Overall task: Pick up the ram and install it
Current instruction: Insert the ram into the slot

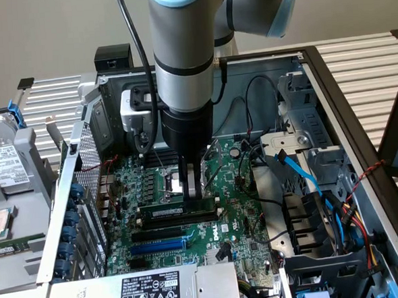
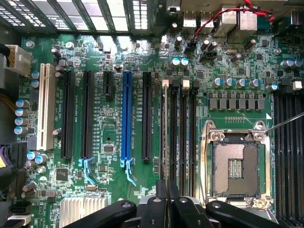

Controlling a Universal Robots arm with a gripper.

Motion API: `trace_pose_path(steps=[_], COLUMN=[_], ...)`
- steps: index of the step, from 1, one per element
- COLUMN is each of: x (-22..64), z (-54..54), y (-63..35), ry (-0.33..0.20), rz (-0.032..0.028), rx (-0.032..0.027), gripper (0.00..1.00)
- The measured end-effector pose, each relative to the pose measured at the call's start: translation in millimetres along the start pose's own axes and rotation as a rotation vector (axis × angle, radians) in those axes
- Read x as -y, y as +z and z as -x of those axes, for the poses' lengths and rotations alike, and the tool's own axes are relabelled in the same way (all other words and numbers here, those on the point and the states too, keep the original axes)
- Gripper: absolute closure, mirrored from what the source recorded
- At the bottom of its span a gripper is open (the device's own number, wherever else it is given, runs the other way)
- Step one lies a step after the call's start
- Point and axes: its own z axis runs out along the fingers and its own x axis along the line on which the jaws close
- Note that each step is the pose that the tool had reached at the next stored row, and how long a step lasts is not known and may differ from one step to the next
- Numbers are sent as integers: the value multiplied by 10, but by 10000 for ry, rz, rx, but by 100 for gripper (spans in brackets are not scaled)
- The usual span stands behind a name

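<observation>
Your gripper [image 1: 193, 190] [image 2: 167, 195] has its fingers pinched nearly together on the ram [image 1: 169, 209] [image 2: 165, 133], a long thin green circuit-board stick with black chips. The grip is near mid-length, likely to keep it level. It stands on edge, parallel with the long black memory slots [image 2: 183, 137] beside the silver CPU socket [image 2: 236, 166]. I can't tell whether it is seated.

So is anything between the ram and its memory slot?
Nothing visible. The end effector holds the ram edge-down right at the memory slot farthest from the CPU socket; no cable or part lies between them.
</observation>
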Motion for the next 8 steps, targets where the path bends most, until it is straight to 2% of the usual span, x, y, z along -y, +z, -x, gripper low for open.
trace_pose_path(steps=[8], x=[1], z=[-6], y=[3], ry=[52], rz=[-1], rx=[2], gripper=[87])
